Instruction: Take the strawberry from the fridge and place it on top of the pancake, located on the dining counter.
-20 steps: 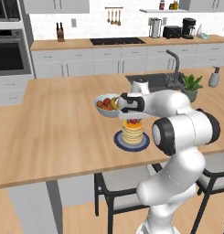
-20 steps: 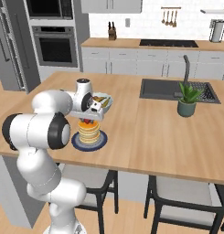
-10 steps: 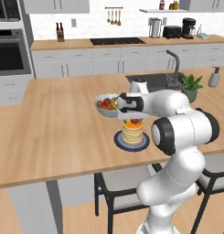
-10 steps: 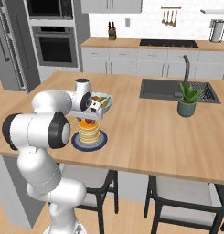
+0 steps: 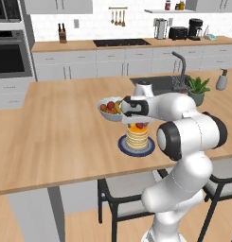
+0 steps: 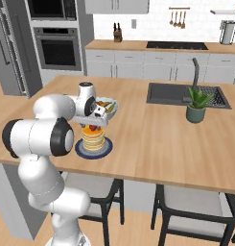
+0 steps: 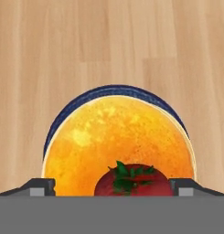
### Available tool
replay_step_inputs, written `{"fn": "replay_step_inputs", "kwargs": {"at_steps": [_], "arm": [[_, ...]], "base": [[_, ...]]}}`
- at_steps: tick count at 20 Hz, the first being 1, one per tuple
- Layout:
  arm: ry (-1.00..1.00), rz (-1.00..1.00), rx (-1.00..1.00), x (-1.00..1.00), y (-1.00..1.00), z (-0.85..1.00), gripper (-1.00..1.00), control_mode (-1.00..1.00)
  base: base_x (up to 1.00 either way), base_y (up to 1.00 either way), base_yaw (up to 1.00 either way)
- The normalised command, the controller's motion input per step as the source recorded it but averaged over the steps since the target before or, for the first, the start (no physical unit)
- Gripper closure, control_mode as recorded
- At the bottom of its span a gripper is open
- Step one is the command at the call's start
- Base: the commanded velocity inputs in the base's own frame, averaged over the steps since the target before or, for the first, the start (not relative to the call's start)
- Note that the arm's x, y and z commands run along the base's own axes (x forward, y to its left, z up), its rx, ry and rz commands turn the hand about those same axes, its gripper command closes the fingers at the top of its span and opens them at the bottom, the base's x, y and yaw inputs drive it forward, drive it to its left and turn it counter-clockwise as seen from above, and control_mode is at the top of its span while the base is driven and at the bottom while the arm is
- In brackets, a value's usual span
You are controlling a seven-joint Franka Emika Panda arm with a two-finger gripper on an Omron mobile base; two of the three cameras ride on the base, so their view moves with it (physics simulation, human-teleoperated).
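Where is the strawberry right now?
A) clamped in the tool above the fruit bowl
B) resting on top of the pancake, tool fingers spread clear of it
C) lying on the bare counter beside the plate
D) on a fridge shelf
B: in the hand view the strawberry sits on the pancake, and the tool fingers stand wide to either side of it.

Red on gold, over pale wood
Red strawberry [image 7: 131, 183], green-leafed; golden-orange pancake [image 7: 118, 141]; dark blue plate [image 7: 86, 98]; light-wood counter [image 7: 49, 55].

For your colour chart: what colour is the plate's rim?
Dark blue plate, clearest in the hand view.
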Motion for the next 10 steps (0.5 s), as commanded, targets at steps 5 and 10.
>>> {"fn": "replay_step_inputs", "kwargs": {"at_steps": [5, 10], "arm": [[0.0, 0.0, -0.14, -0.04, 0.0, 0.37, -1.0, -1.0], [-0.12, 0.0, -0.16, -0.28, 0.01, 0.59, -1.0, -1.0]], "base": [[0.0, 0.0, 0.0], [0.0, 0.0, 0.0]]}}
